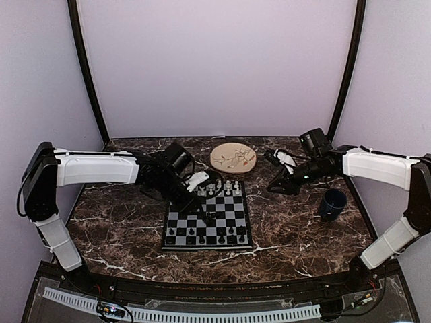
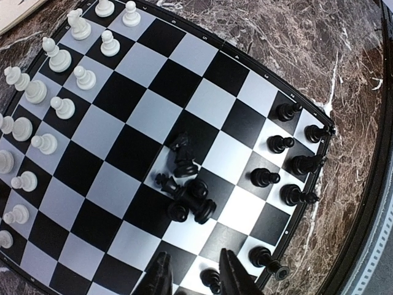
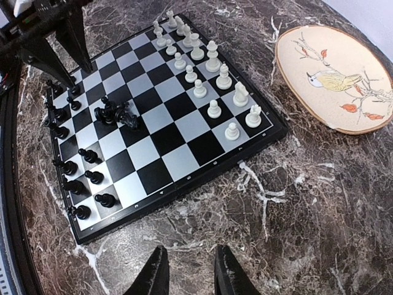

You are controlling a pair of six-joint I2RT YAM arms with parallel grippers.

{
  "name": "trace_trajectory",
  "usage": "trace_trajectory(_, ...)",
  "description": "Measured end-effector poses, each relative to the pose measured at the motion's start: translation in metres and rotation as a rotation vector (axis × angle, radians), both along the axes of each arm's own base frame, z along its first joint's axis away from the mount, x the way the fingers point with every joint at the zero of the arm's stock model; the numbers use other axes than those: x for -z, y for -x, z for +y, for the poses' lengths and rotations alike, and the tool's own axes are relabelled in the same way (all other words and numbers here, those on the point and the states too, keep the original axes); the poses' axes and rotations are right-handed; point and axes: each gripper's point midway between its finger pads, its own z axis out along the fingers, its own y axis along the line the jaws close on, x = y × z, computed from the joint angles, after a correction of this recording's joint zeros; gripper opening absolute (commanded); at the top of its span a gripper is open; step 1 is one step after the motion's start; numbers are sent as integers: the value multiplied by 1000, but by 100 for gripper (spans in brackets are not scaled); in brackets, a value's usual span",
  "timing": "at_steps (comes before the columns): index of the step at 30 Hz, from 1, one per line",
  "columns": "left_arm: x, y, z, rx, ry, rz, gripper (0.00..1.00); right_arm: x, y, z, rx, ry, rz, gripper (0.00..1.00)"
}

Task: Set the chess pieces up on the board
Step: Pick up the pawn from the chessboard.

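Noting left fingers (image 2: 161,279) parted by an upright black pawn over the board's (image 2: 153,117) near rows, contact unclear, toppled black pieces (image 2: 187,196) just beyond toward centre, right fingers (image 3: 153,276) parted, empty, farther off over the table (image 3: 307,215).

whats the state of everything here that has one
left gripper: open, tips low over the board's black side
right gripper: open, holding nothing
board: lying flat
white pieces: upright in two rows
black pieces: some upright in rows
black heap: toppled mid-board
mug: upright
plate: flat, face up
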Motion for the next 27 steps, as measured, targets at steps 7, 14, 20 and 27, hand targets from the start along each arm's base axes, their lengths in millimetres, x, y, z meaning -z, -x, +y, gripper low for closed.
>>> trace_trajectory(7, 13, -4, -5, 3, -25, 17, 27, -9, -8, 1, 5, -48, -36, 27)
trace_trajectory(14, 27, -8, -11, -12, -42, 43, 23, -8, -7, 1, 1, -56, -38, 27)
trace_trajectory(20, 36, -11, -12, -27, -60, 53, 23, -8, -7, 1, -2, -57, -38, 27)
trace_trajectory(27, 38, -17, -12, -50, -67, 34, 20, -8, -7, 1, -4, -59, -37, 27)
